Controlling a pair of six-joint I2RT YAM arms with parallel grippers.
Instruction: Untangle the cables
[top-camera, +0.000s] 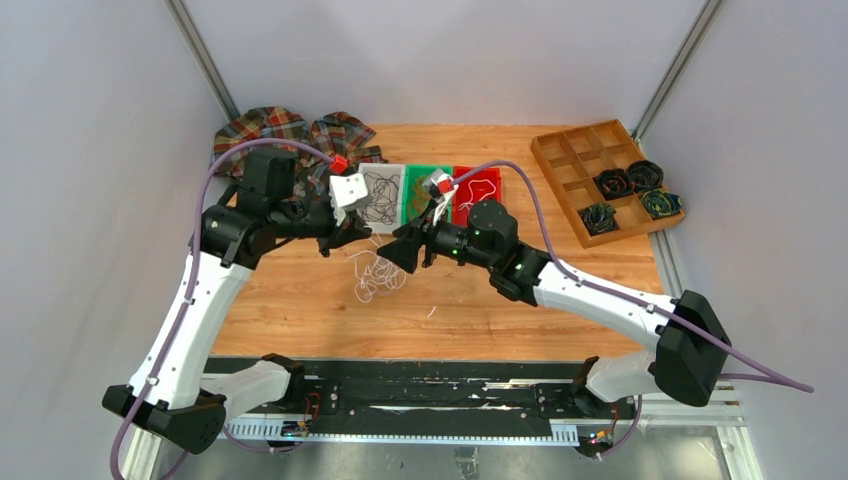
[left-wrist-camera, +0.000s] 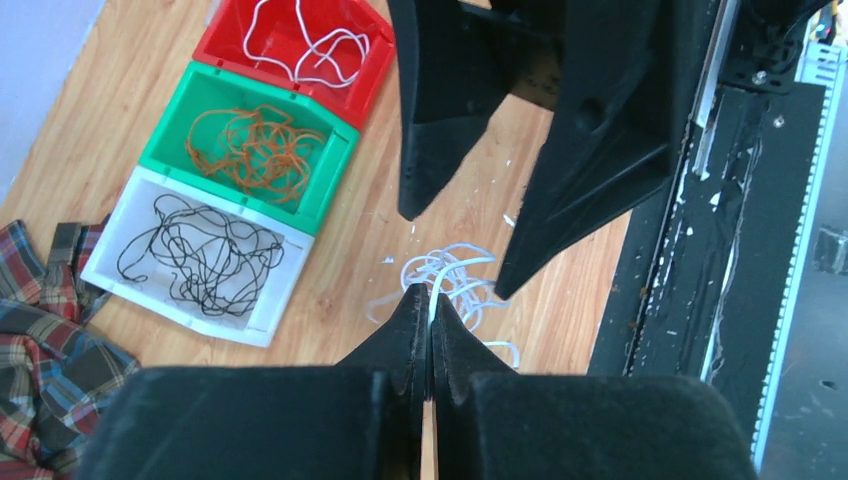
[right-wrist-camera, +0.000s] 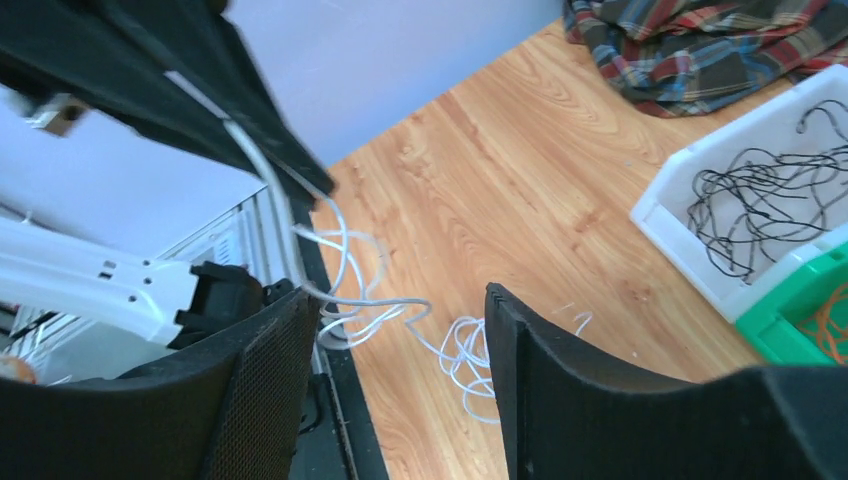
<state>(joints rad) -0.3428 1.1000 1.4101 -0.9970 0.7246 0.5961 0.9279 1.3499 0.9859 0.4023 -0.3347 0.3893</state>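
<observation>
Clamped shut on one white strand (right-wrist-camera: 270, 175): left gripper (left-wrist-camera: 430, 303) (strand hangs down from the tips); right gripper (right-wrist-camera: 398, 295) jaws apart, empty, just beside the loose white cables (top-camera: 375, 275) on the wooden table (top-camera: 300, 320), near the white bin (left-wrist-camera: 175, 312) holding black cables (left-wrist-camera: 200, 255), green bin (left-wrist-camera: 165, 115) and red bin (left-wrist-camera: 372, 85) alongside.

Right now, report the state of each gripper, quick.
Left gripper: closed, pinching a strand of the white cable.
Right gripper: open, holding nothing.
</observation>
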